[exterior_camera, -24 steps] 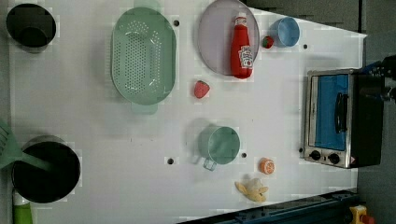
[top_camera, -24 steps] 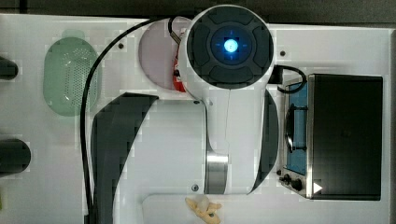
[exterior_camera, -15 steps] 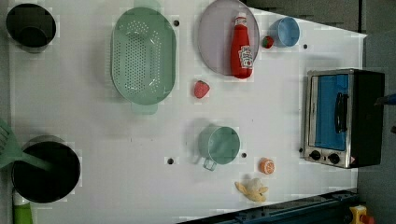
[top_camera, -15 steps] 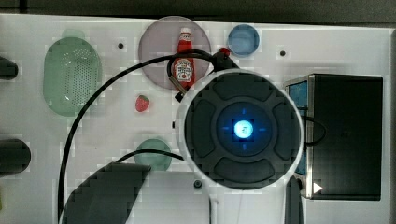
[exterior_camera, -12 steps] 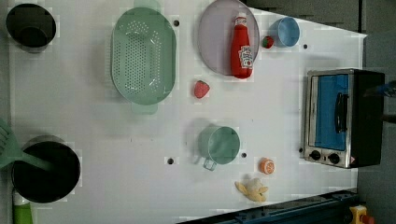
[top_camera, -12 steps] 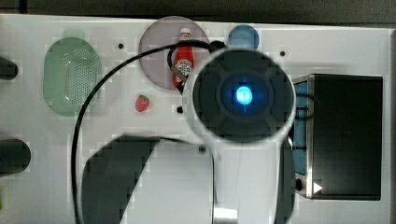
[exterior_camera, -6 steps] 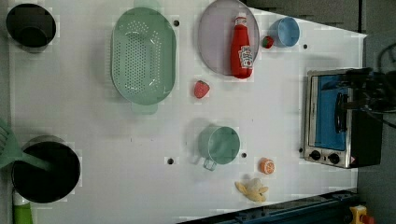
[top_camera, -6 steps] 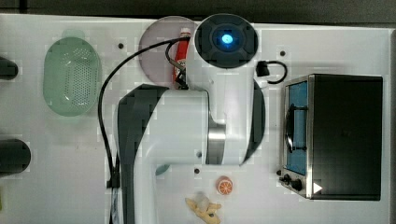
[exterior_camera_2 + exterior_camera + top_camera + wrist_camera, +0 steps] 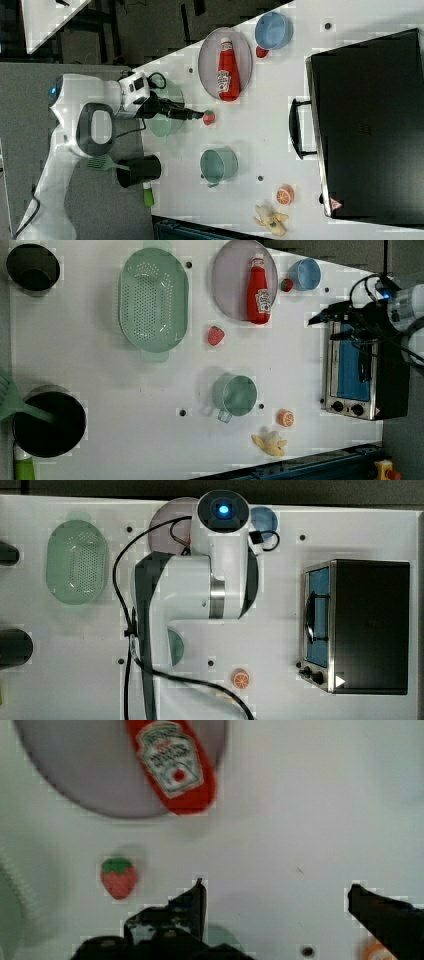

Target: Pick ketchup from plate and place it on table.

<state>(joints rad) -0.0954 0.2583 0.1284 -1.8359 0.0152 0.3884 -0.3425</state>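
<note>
Your end effector [image 9: 275,895] hangs above the bench [image 9: 300,365] with its 2 fingers [image 9: 192,902] spread wide and nothing between them. The ketchup [image 9: 258,290] lies on its side on the plate [image 9: 230,280], its base over the rim nearest the strawberry [image 9: 118,877], apart from the fingers.

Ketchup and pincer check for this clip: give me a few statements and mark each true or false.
1. The ketchup lies on the plate. True.
2. The pincer is shut on the ketchup. False: it is open and holds nothing.
3. The strawberry sits inside the green basket. False: it lies on the table beside the basket.
4. The green cup stands on the table, off the plate. True.
</note>
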